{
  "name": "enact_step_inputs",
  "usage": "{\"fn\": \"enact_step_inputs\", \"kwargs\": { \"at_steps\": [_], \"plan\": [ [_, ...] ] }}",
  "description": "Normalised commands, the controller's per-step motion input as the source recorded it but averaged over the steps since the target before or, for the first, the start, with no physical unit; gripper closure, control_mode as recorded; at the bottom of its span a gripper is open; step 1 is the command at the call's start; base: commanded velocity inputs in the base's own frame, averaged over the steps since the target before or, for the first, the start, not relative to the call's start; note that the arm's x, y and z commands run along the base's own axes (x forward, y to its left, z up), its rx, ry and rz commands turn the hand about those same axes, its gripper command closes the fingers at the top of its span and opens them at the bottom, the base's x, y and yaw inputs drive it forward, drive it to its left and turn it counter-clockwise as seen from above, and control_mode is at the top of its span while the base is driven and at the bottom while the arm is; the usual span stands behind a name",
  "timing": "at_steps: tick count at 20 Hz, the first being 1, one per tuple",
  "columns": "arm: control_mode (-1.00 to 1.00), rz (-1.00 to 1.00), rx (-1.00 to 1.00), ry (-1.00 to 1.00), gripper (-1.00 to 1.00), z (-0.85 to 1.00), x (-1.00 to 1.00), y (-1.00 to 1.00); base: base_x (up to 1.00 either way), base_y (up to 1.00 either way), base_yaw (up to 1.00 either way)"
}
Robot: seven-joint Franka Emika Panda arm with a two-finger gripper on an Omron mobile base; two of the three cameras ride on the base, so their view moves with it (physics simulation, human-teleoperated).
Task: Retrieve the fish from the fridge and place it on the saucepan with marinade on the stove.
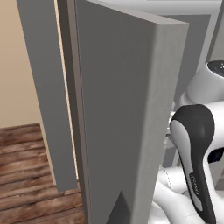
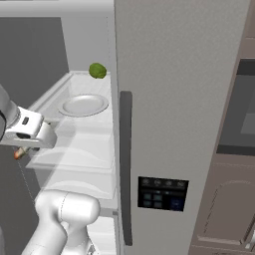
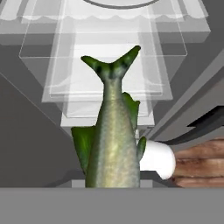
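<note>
My gripper (image 2: 21, 151) is shut on the fish (image 3: 114, 140), a slim greenish-brown fish whose forked tail points away from the hand in the hand view. The fingertips show on both sides of its body. In the right base view the hand hangs in front of the open left half of the fridge (image 2: 179, 99), level with the lower white shelves (image 2: 79, 144), and a small brownish tip of the fish (image 2: 19, 153) pokes out below it. The saucepan, the marinade and the stove are out of view.
The fridge's left door (image 1: 118, 109) stands open close to my arm. A white plate (image 2: 83, 105) and a round green fruit (image 2: 97, 70) sit on an upper shelf. The right door, with its dark handle (image 2: 125, 164), is closed. A dark oven (image 2: 244, 109) is at the right.
</note>
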Motion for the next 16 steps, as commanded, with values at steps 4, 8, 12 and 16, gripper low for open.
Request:
{"fn": "enact_step_inputs", "kwargs": {
  "at_steps": [4, 8, 12, 16],
  "plan": [
    [1.00, 0.00, 0.00, 0.00, 1.00, 0.00, -0.09, 0.00, -0.09, -0.01, 0.00],
    [1.00, 0.00, 0.00, 0.00, 1.00, 0.00, 0.00, 0.00, -0.69, -0.39, 0.03],
    [1.00, 0.00, 0.00, 0.00, 1.00, 0.00, 0.00, 0.00, -0.90, -0.85, 0.05],
    [1.00, 0.00, 0.00, 0.00, 1.00, 0.00, 0.00, 0.00, -0.74, -0.81, 0.02]
  ]
}}
